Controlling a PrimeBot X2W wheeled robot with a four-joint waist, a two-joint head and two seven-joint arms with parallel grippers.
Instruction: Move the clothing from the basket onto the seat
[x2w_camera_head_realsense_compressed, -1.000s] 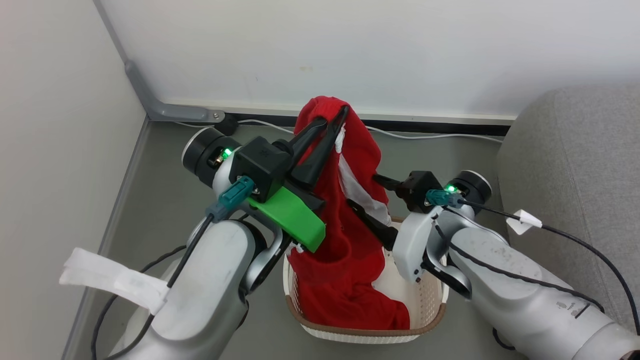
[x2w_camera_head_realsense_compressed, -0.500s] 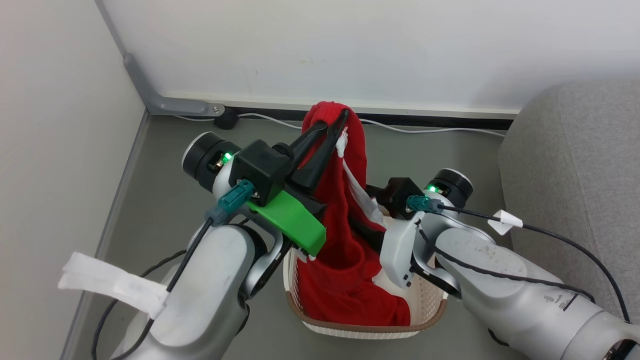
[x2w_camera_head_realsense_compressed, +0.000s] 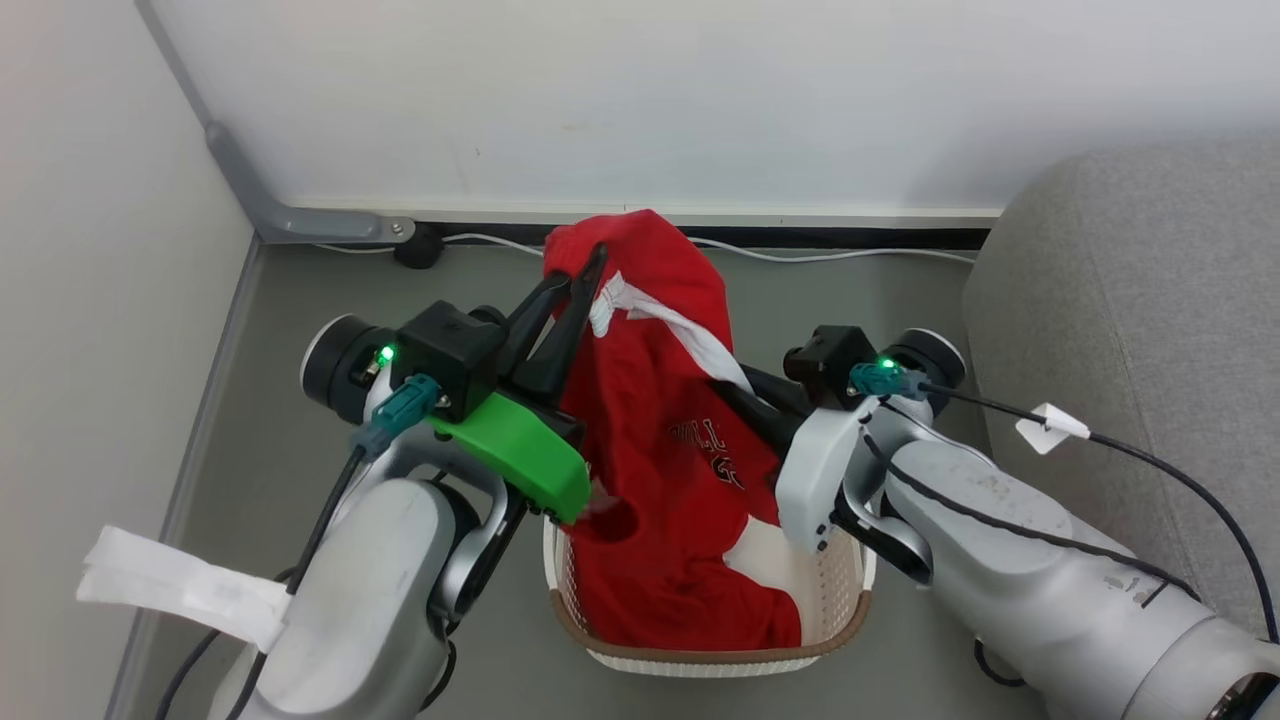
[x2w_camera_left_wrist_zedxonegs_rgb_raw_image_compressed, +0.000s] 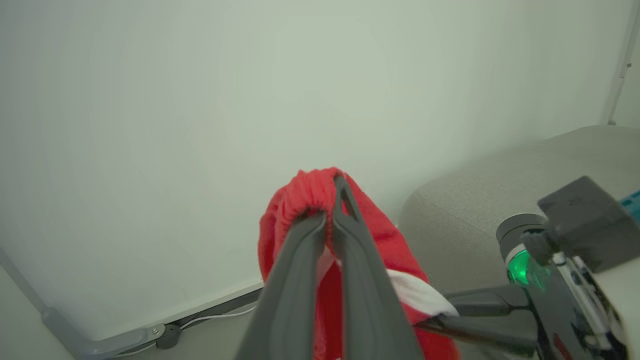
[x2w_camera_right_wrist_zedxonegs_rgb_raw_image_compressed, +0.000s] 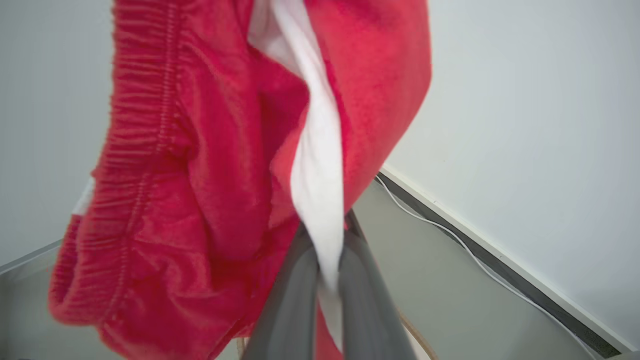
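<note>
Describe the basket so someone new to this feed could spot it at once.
Find the big grey sofa at the right of the head view; the basket stands on the floor just left of it. Its perforated cream-white sides and brown rim set it apart from the soft red clothing rising out of it.

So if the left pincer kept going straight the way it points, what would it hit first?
The red clothing bunched over its own tips: the left pincer is shut on it. Past that fabric, probably the pale wall, though how far off is unclear.
</note>
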